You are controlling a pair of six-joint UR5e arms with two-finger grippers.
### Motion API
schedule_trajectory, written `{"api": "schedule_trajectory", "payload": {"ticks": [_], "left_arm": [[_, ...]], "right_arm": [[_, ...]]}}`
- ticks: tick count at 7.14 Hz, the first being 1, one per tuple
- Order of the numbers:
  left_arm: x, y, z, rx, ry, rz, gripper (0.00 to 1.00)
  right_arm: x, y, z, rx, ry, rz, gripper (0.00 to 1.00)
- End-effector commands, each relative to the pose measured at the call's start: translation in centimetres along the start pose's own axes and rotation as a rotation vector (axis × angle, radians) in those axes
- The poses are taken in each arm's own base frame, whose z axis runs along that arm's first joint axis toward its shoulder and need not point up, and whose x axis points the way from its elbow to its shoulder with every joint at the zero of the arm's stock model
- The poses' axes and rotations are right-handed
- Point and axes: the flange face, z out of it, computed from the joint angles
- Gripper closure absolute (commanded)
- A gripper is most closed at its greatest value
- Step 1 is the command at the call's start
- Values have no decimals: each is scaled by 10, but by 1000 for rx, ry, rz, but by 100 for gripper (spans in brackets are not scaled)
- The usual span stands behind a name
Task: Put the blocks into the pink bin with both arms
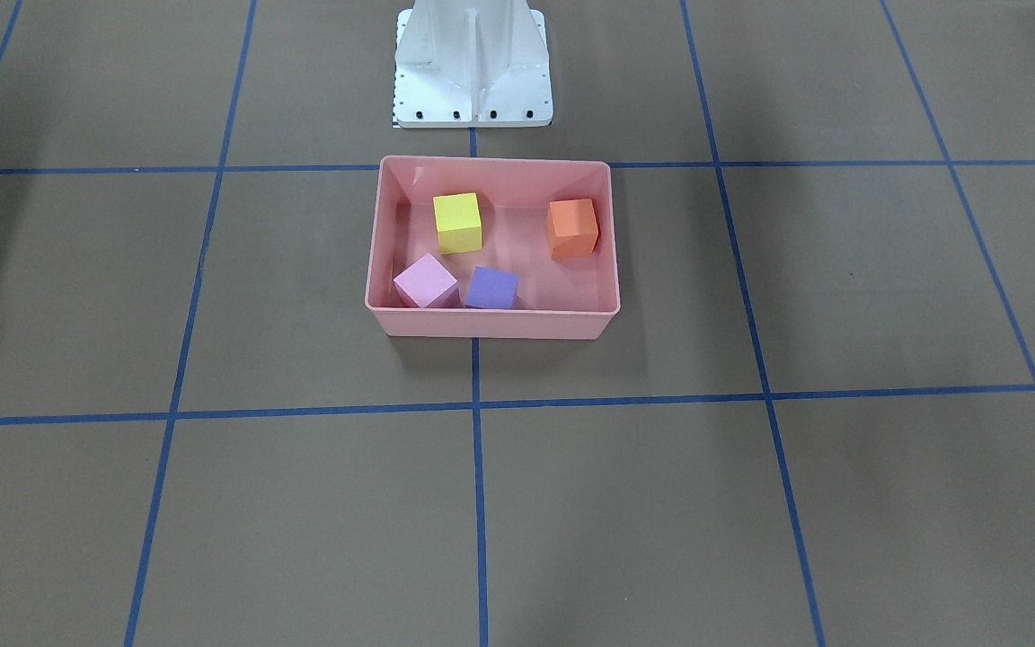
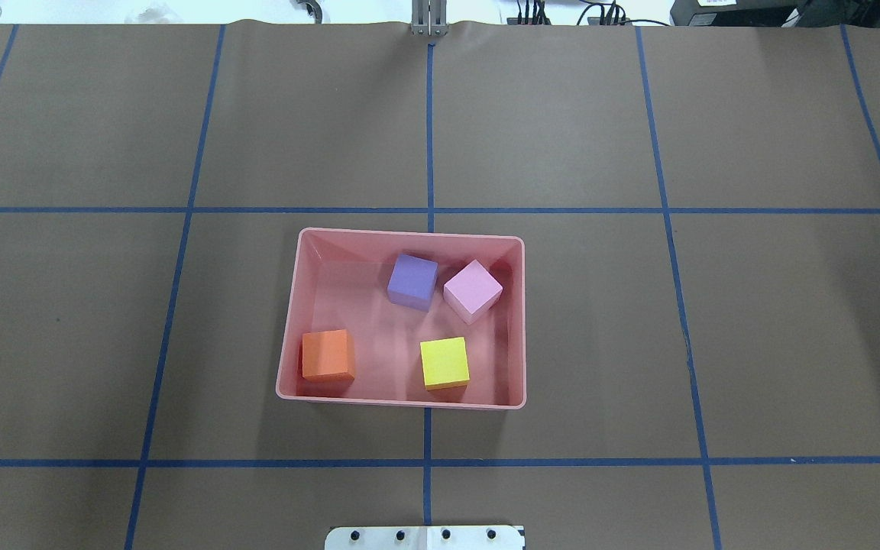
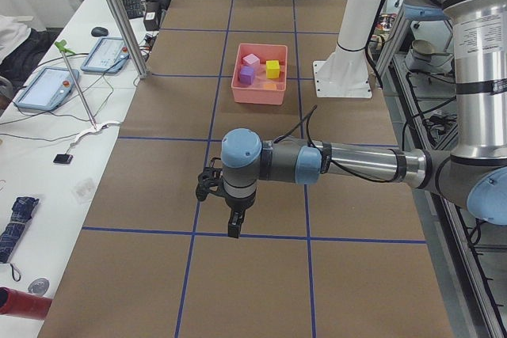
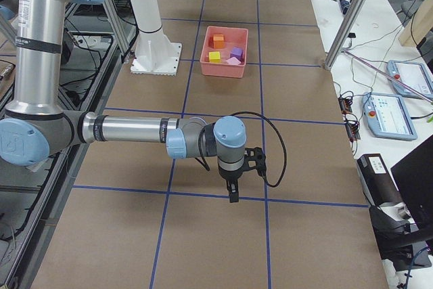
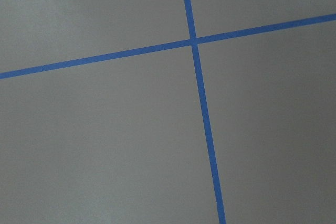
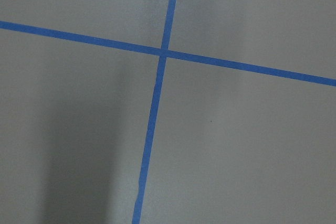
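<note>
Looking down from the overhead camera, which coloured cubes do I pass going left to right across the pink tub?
orange cube → purple cube → light pink cube, all inside the pink bin. The yellow cube lies nearer the robot and overlaps both the purple and the pink one sideways, so it is left out of the order.

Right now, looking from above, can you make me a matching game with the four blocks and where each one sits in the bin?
Overhead view, inside the bin.

Blocks:
1. orange block
2. yellow block
3. purple block
4. pink block

Places:
A. top, next to the right wall
B. bottom-left corner
C. top, near the middle
D. bottom, right of the middle

Pairs: 1-B, 2-D, 3-C, 4-A.
</note>
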Motion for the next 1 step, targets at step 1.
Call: {"api": "schedule_trajectory", "payload": {"ticks": [1], "left_arm": [[0,0,0,-1,0,-1,0]], "right_arm": [[0,-1,-1,1,-1,-1,0]]}}
